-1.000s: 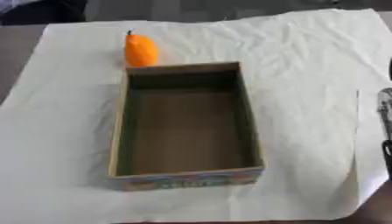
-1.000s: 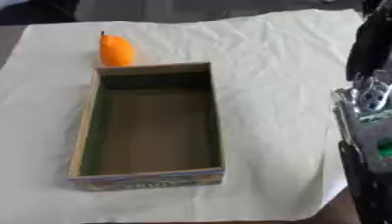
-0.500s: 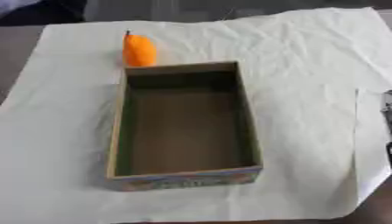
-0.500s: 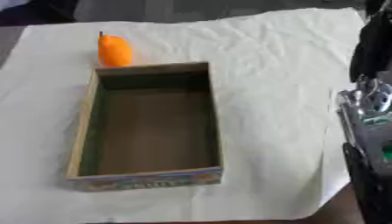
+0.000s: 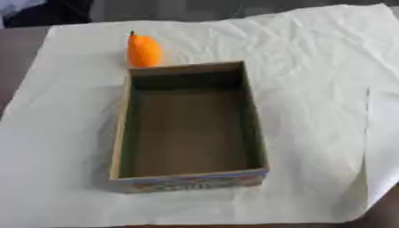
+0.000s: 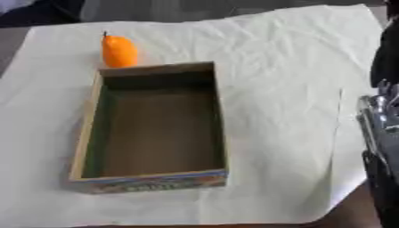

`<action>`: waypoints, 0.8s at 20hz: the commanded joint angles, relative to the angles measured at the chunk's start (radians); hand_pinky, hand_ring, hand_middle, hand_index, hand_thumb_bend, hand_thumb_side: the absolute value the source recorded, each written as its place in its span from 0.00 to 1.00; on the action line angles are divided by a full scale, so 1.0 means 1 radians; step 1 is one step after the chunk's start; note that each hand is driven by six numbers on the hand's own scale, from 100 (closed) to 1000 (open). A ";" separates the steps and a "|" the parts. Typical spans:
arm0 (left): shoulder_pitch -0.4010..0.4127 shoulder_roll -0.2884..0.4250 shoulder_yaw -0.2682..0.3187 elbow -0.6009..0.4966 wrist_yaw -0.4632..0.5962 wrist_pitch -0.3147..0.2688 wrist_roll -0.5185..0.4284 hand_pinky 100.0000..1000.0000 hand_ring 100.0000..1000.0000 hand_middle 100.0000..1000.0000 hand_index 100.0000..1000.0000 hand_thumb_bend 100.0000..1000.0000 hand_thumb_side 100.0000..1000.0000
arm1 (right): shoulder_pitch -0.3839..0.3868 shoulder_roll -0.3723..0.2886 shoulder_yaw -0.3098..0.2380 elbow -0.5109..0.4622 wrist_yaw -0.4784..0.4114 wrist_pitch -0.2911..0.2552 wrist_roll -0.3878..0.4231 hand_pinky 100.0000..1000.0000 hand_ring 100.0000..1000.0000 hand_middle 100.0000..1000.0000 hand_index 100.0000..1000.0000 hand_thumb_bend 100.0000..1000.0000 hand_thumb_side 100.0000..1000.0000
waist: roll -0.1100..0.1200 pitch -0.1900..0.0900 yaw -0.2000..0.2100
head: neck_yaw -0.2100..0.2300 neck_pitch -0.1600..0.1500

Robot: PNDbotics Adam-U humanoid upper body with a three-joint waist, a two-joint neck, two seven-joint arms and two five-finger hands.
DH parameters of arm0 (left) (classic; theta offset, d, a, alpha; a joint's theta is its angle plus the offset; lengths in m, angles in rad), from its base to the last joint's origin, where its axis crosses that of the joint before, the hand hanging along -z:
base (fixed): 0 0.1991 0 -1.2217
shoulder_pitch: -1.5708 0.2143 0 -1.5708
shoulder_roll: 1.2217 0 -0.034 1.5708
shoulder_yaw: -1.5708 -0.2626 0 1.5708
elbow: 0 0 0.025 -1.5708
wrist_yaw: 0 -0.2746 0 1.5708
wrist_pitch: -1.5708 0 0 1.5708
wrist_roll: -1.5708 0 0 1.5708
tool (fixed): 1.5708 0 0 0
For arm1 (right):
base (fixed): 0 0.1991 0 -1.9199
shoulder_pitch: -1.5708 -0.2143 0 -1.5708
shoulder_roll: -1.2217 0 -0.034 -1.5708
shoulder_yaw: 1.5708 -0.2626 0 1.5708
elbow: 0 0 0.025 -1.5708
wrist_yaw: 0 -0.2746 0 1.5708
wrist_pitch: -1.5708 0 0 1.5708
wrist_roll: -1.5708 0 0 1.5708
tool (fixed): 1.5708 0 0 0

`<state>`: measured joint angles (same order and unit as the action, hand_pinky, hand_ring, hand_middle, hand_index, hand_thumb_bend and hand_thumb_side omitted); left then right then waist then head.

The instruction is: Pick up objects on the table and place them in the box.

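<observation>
Small orange pear-shaped fruit (image 6: pixel 119 51) upright, just beyond open cardboard box (image 6: pixel 148 180) far wall; R arm (image 6: pixel 382 147) nearer, far-right of it; hand state can't tell.

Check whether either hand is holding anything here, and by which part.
Nothing is seen held. The orange fruit stands untouched on the sheet behind the empty box. Only the right arm shows, at the right edge; its hand is partly visible.

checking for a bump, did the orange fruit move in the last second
No. The orange fruit stands in the same spot, just beyond the far left corner of the box, on the white sheet, with the same small gap to the box's far wall as before.
</observation>
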<state>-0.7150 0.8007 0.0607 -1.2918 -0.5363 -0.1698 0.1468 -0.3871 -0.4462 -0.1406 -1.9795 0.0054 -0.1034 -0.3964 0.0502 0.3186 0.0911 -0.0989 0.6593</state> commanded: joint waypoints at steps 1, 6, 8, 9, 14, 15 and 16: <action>-0.060 -0.001 -0.017 0.064 -0.041 -0.014 -0.021 0.32 0.48 0.67 0.86 0.27 0.75 | -0.018 -0.020 0.008 -0.021 -0.009 0.003 0.013 0.82 1.00 0.51 0.81 0.00 1.00 | -0.001 -0.019 -0.020 | 0.051 0.015; -0.147 -0.049 -0.018 0.179 -0.111 -0.020 -0.081 0.31 0.48 0.66 0.83 0.29 0.78 | -0.022 -0.013 0.012 -0.021 -0.014 0.005 0.021 0.82 1.00 0.51 0.81 0.00 1.00 | -0.003 -0.020 -0.038 | 0.071 0.006; -0.173 -0.066 -0.017 0.226 -0.140 -0.026 -0.098 0.31 0.48 0.67 0.83 0.30 0.79 | -0.022 -0.012 0.013 -0.021 -0.016 0.008 0.024 0.82 1.00 0.51 0.81 0.00 1.00 | -0.004 -0.019 -0.043 | 0.077 0.001; -0.184 -0.074 -0.017 0.249 -0.154 -0.032 -0.106 0.32 0.48 0.67 0.84 0.31 0.80 | -0.021 -0.012 0.014 -0.021 -0.016 0.009 0.025 0.82 1.00 0.51 0.81 0.00 1.00 | -0.004 -0.019 -0.046 | 0.079 -0.002; -0.253 -0.130 -0.029 0.366 -0.226 -0.069 -0.123 0.33 0.50 0.68 0.87 0.33 0.82 | -0.017 -0.009 0.015 -0.021 -0.019 0.017 0.028 0.83 1.00 0.51 0.81 0.00 1.00 | -0.005 -0.015 -0.054 | 0.082 -0.016; -0.267 -0.143 -0.032 0.390 -0.241 -0.076 -0.122 0.34 0.51 0.68 0.88 0.34 0.82 | -0.018 -0.009 0.017 -0.021 -0.020 0.017 0.029 0.83 1.00 0.51 0.81 0.00 1.00 | -0.005 -0.014 -0.056 | 0.083 -0.017; -0.280 -0.155 -0.036 0.411 -0.255 -0.084 -0.121 0.34 0.51 0.68 0.88 0.35 0.82 | -0.020 -0.009 0.019 -0.021 -0.020 0.017 0.031 0.83 1.00 0.51 0.81 0.00 1.00 | -0.005 -0.013 -0.058 | 0.084 -0.018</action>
<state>-0.9699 0.6345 0.0265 -0.8965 -0.7727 -0.2426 0.0255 -0.3956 -0.4434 -0.1213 -1.9795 -0.0083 -0.0864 -0.3691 0.0465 0.3231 0.0325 -0.0192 0.6526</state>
